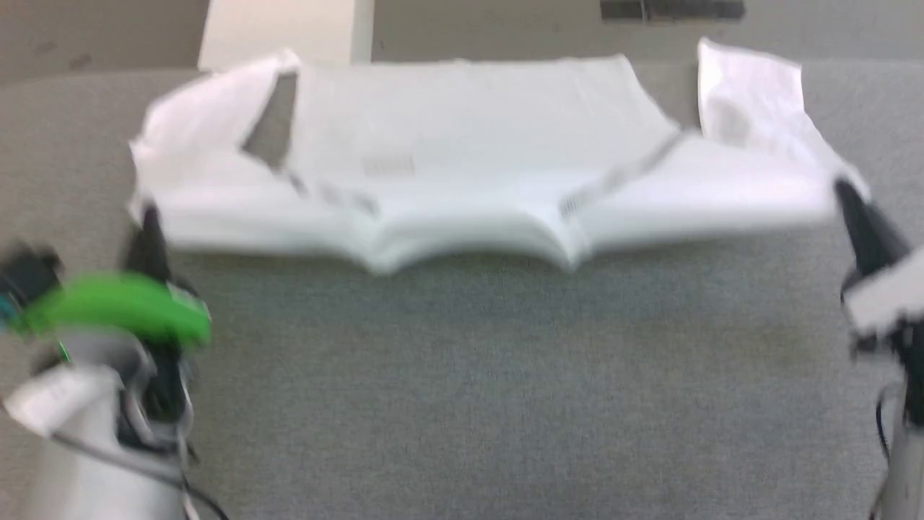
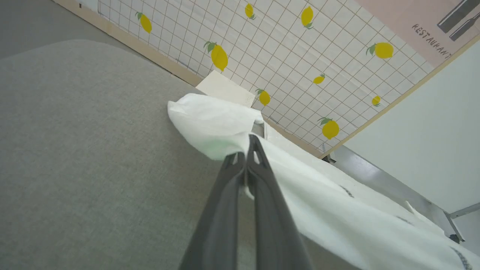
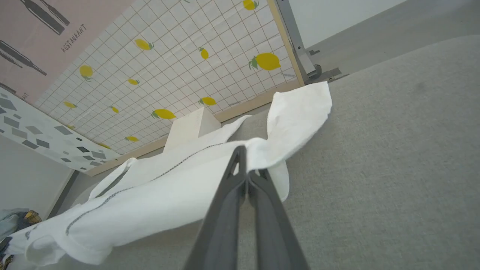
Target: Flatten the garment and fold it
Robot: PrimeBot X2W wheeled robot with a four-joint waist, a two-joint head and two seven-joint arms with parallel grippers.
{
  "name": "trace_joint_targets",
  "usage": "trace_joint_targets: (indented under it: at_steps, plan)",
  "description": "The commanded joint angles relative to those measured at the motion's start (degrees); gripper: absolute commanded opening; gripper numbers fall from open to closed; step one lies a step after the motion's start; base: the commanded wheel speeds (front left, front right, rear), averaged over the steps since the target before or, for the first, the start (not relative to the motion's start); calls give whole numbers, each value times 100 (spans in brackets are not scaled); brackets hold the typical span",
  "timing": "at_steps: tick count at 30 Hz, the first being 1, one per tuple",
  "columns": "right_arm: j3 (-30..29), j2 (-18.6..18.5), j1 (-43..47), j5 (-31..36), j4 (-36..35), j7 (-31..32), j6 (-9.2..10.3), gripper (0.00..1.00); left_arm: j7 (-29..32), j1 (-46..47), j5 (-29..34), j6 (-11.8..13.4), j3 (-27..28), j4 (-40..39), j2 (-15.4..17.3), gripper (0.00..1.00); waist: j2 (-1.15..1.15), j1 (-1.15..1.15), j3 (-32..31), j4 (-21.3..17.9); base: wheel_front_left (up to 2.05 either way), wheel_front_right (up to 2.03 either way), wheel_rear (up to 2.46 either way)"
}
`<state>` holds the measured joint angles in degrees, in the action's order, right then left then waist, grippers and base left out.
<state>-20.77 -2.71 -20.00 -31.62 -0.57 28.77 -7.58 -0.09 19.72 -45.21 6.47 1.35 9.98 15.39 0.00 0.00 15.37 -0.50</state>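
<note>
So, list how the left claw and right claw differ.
The left claw pinches the garment at its left end; the right claw, at its right end. Behind the left claw sits a bright green cover; behind the right claw, a pale housing. Fabric past the left claw bunches in a rounded lump; past the right claw it spreads as a flatter flap. Both are dark, shut on the garment, which stretches between them.

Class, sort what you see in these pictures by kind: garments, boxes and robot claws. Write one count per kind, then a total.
Garments: 1, the white garment
Boxes: 1, the pale box beyond the garment
Claws: 2, the left claw and the right claw, each shut on the garment
Total: 4
</note>
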Motion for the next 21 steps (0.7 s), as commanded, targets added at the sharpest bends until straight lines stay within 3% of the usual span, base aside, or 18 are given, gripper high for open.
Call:
trace_joint_targets:
  at_steps: [1,6,10,16,21]
  plan:
    - [-101,-25,327,-104,-83,-131,9,0,-39,-381,-65,102,65,-97,-74,0,0,0,-597,121,0,0,0]
    - [-36,-19,1771,-525,120,-515,9,0,-34,-1760,-273,390,200,-305,-415,0,0,0,-967,196,0,0,0]
    - [6,-18,2497,-318,31,-510,9,0,155,-2446,-386,560,247,-355,-491,0,0,0,-1168,198,0,0,0]
    - [-78,-18,3198,242,-512,159,9,0,620,-3138,-629,810,429,-712,-396,0,0,0,-1346,145,0,0,0]
    - [-47,-18,3419,745,-966,952,9,0,1071,-3509,-311,1185,182,-1097,-137,0,0,0,-1369,86,0,0,0]
